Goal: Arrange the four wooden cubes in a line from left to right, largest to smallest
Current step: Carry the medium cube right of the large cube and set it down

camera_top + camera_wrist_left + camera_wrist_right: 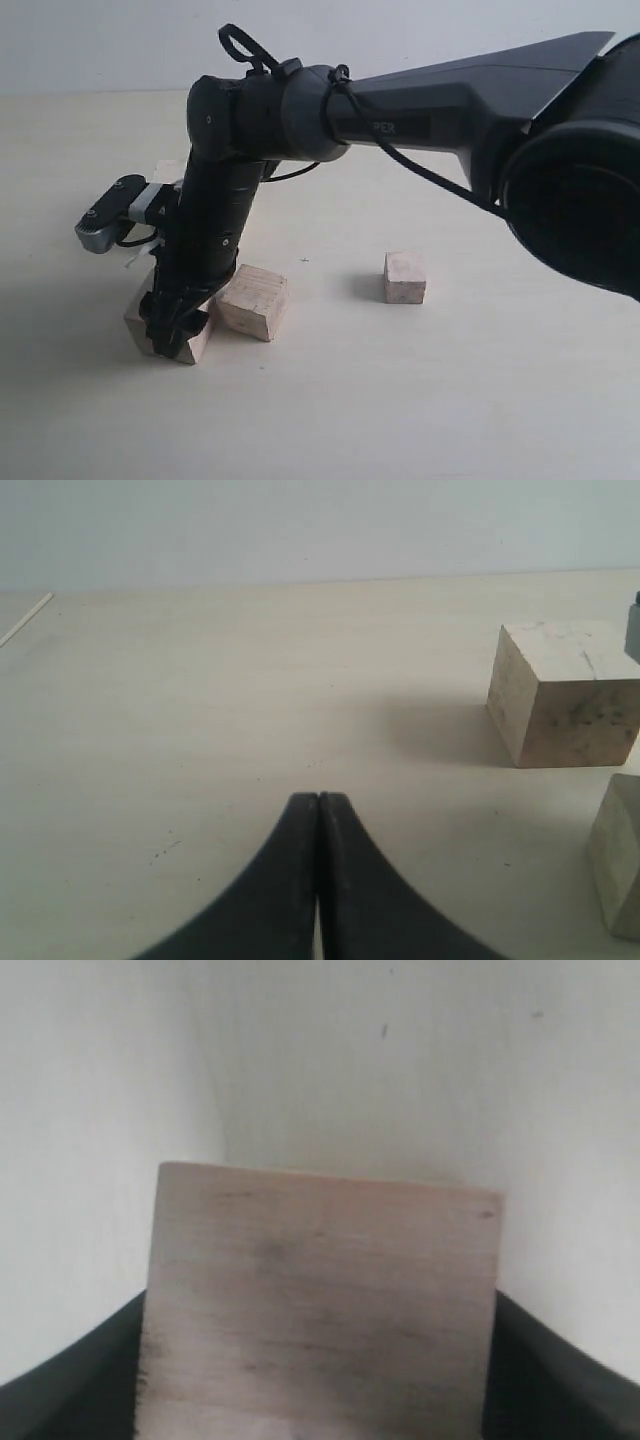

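The right arm (420,105) is reaching far across the table (430,400) and bending steeply down at the wrist. Bare tabletop is lying open around the right gripper (172,335), and the far edge is meeting the wall well beyond it. The gripper is clasping a wooden cube (320,1310), its fingers (560,1385) touching both sides. A second cube (253,302) is sitting just beside it and a third cube (405,277) well apart. The left gripper (318,815) is hovering empty with its jaws pressed together, and a marked cube (565,695) is standing near it.
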Robot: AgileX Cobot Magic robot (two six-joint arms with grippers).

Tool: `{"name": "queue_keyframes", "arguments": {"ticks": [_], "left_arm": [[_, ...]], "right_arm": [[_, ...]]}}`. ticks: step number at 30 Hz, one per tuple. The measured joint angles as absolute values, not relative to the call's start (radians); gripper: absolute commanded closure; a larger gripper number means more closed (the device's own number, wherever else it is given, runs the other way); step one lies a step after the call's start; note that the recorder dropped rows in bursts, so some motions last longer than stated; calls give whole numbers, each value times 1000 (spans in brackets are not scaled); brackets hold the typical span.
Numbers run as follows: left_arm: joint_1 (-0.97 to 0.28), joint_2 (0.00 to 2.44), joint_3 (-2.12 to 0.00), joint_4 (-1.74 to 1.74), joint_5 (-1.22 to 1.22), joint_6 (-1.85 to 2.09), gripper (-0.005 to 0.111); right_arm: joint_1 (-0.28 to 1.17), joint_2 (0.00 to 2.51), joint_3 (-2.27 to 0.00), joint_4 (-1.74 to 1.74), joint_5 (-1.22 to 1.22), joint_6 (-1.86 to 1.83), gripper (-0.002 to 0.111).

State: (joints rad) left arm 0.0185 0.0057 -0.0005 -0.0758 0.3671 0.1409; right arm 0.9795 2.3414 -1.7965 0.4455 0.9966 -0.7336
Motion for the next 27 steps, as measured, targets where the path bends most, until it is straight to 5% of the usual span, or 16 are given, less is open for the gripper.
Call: {"name": "queue_keyframes", "arguments": {"ticks": [9, 15, 27], "left_arm": [[18, 6, 0, -76, 367, 141, 107], [18, 6, 0, -76, 367, 141, 107], [18, 6, 0, -76, 367, 141, 107]], "right_arm": [[959, 2120, -1792, 373, 1127, -722, 108], [801, 2029, -1792, 397, 1140, -806, 108], [585, 2250, -1841, 512, 1023, -1175, 108]]}}
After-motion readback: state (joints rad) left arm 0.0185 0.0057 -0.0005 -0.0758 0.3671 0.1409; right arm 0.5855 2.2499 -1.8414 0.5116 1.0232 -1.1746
